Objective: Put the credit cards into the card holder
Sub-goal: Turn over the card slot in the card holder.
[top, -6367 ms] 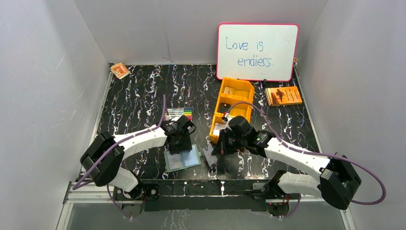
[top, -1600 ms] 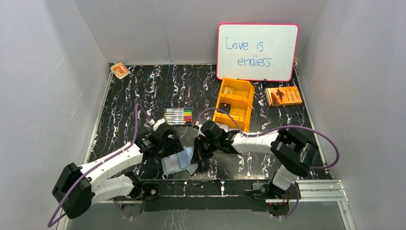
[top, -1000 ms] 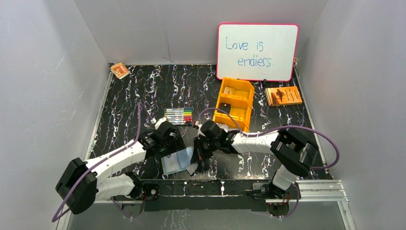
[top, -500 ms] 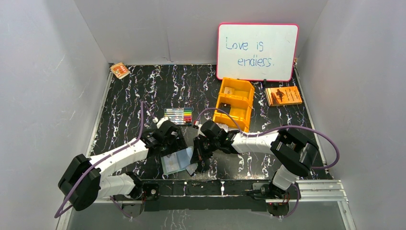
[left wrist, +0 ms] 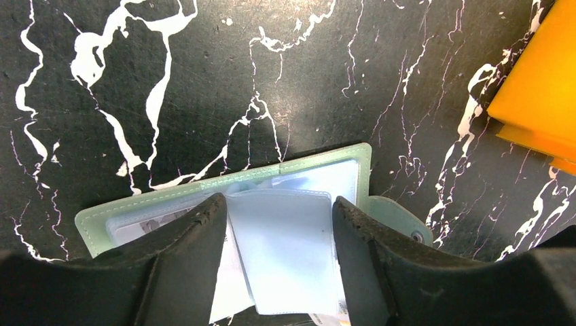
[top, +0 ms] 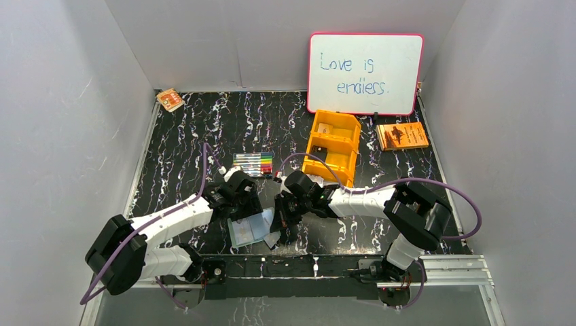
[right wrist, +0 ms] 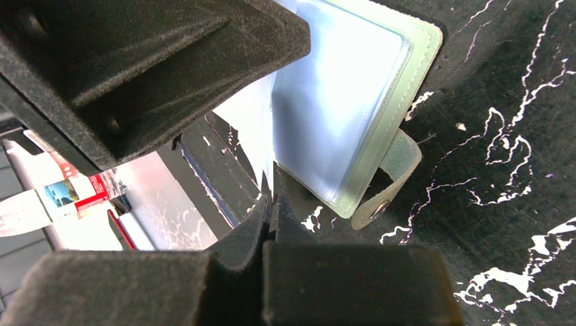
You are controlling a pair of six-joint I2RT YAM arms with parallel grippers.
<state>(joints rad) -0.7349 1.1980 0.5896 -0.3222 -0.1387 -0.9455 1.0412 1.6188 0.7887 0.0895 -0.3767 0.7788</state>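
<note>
Swung the right pincer (right wrist: 270,197) over from the orange bin (left wrist: 536,81) to the card holder (left wrist: 224,180) on the tabletop (top: 204,129), clenched on a pale credit card (right wrist: 255,136) at the pocket edge (judged not yet in), with the left pincer (left wrist: 277,207) parted astride a clear sleeve (left wrist: 282,251).

My left arm stretches from its base toward 2 o'clock, wrist tipped down. My left end effector (left wrist: 277,204) points at the surface with its fingers (left wrist: 183,251) spread apart. My right arm folds at the elbow and its forearm runs toward 9 o'clock. My right end effector (right wrist: 270,190) is pinched tight on a thin pale card (right wrist: 255,129), just at 3 o'clock of the left one.
</note>
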